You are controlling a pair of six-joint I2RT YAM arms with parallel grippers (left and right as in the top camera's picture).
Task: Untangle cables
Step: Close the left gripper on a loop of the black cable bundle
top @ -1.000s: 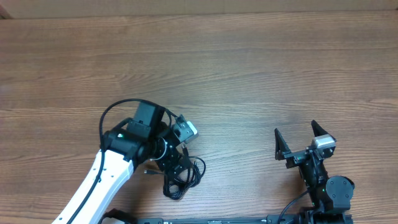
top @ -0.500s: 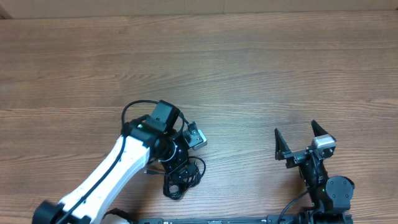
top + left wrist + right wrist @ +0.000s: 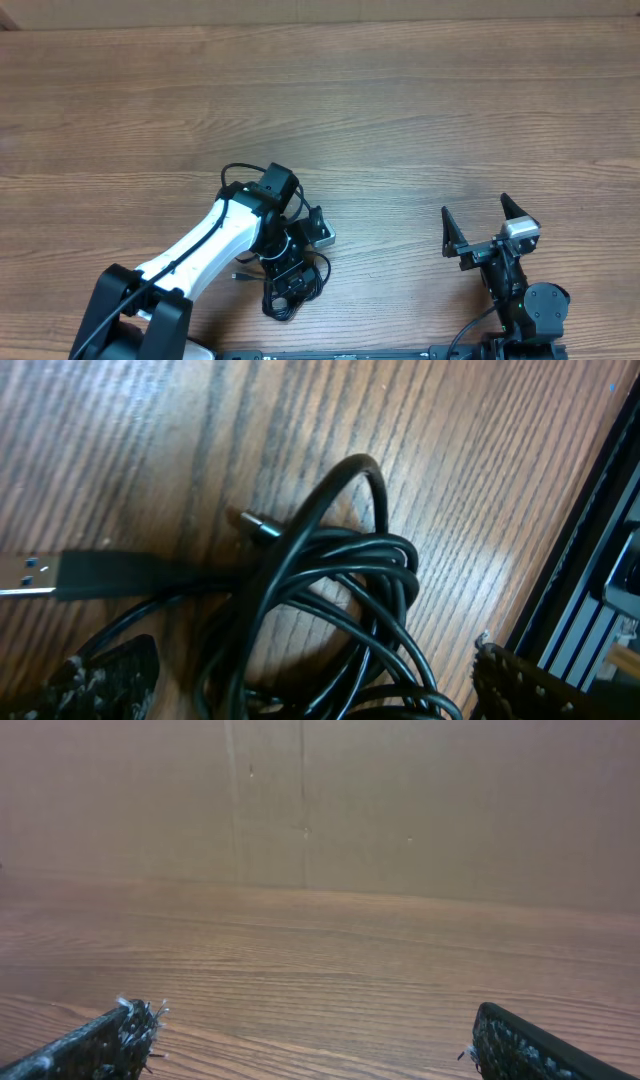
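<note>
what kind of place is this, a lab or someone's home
Probably a robot lab or test bench: a white robot arm and a black robot arm at a wood-grain table, a plain brown wall behind it, and a bundle of black cables laid out.

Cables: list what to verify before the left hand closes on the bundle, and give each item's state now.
1. Is the left hand open: ok, its jaws stand wide.
2. Is it over the cables: ok, the bundle lies between its jaws in the wrist view.
3. Is a single strand lined up for the grip: not ok, several loops overlap there.
4. Are plug ends in sight: ok, the USB plug lies flat on the table and a smaller plug pokes out from the loops.
5. Which strand leads to which plug: cannot tell.
6. Is the right hand open and apart from the bundle: ok, it holds nothing.
</note>
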